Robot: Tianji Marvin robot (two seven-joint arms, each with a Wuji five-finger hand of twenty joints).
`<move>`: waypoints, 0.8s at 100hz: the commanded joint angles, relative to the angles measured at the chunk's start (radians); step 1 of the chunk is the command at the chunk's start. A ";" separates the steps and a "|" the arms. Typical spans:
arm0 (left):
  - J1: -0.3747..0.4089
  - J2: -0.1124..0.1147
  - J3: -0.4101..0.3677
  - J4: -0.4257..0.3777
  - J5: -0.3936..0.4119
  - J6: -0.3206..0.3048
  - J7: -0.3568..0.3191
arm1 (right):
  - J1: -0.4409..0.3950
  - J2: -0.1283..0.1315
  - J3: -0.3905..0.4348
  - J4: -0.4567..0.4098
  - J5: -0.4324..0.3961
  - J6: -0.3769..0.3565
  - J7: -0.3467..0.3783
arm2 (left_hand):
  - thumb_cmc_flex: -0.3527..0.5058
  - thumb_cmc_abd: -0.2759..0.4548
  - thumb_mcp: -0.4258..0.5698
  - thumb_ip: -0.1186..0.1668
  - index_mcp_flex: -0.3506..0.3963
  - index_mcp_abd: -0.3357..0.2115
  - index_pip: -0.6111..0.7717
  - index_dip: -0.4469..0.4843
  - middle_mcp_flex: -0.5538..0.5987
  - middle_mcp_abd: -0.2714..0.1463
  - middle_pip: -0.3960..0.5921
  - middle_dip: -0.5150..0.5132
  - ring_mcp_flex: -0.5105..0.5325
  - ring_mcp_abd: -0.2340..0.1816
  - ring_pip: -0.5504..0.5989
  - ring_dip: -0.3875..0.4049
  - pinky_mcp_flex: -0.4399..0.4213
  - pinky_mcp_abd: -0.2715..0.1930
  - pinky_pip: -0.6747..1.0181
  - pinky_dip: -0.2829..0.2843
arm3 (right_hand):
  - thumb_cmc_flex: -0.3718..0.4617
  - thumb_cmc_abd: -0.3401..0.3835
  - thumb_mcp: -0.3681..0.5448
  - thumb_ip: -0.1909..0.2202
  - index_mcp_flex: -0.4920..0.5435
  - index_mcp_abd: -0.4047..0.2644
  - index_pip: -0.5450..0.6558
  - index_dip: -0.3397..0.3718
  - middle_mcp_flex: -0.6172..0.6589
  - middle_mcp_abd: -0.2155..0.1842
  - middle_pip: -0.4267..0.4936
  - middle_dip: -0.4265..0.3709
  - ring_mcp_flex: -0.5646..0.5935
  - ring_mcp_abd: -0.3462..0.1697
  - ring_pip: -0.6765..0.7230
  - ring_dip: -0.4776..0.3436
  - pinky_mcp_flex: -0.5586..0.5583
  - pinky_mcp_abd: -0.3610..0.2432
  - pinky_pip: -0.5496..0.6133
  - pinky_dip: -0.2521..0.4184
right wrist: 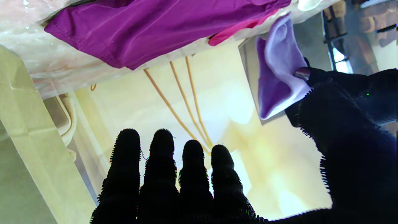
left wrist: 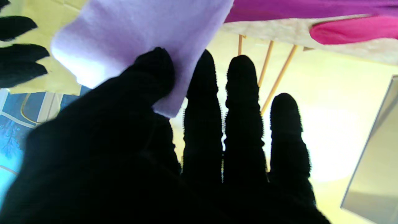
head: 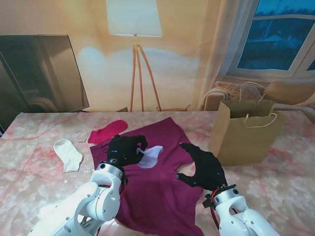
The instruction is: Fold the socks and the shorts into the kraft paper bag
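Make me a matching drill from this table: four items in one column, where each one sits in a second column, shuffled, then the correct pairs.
Items
1. lavender sock
2. white sock
3. pink sock
4. kraft paper bag

Places
A. standing upright on the table's right side, beyond the right hand
B. flat on the bare marble, farthest left
C. pinched in the left hand, over the magenta shorts
D. lying at the far left corner of the shorts

Pairs: 1-C, 2-B, 3-D, 4-A
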 commanded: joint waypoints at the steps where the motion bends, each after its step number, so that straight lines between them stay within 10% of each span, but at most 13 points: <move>1: -0.016 -0.019 0.018 0.021 -0.003 -0.009 0.006 | 0.002 -0.004 -0.013 -0.003 -0.001 0.005 0.005 | 0.021 0.006 -0.007 -0.018 0.022 -0.011 0.036 -0.003 0.037 0.002 -0.003 0.005 0.034 -0.010 0.033 0.010 0.002 -0.001 0.032 -0.010 | 0.005 -0.044 0.033 -0.041 -0.050 0.007 -0.015 -0.011 -0.051 0.003 0.012 0.008 -0.043 -0.004 -0.003 -0.011 -0.012 -0.012 0.021 0.028; 54: -0.105 -0.053 0.129 0.099 -0.080 -0.019 0.044 | 0.030 -0.009 -0.076 -0.013 0.005 0.010 -0.018 | 0.014 0.003 0.007 -0.011 0.024 -0.006 0.041 -0.006 0.037 0.004 0.006 0.001 0.038 -0.011 0.040 0.010 0.005 -0.005 0.041 -0.013 | -0.057 -0.150 0.142 -0.072 -0.049 0.033 0.016 -0.001 -0.055 0.019 0.040 0.018 -0.039 0.015 0.002 -0.022 0.013 0.001 0.024 0.038; 80: -0.101 -0.057 0.138 0.089 -0.095 -0.035 0.049 | 0.060 -0.006 -0.104 0.000 -0.005 0.053 -0.001 | 0.011 0.001 0.012 -0.011 0.024 -0.007 0.042 -0.007 0.038 0.005 0.008 0.000 0.039 -0.011 0.041 0.009 0.001 -0.007 0.039 -0.016 | 0.087 -0.195 0.182 -0.064 0.037 -0.032 0.075 0.043 0.032 -0.015 0.094 0.040 0.040 -0.001 0.033 -0.010 0.071 0.006 0.077 0.054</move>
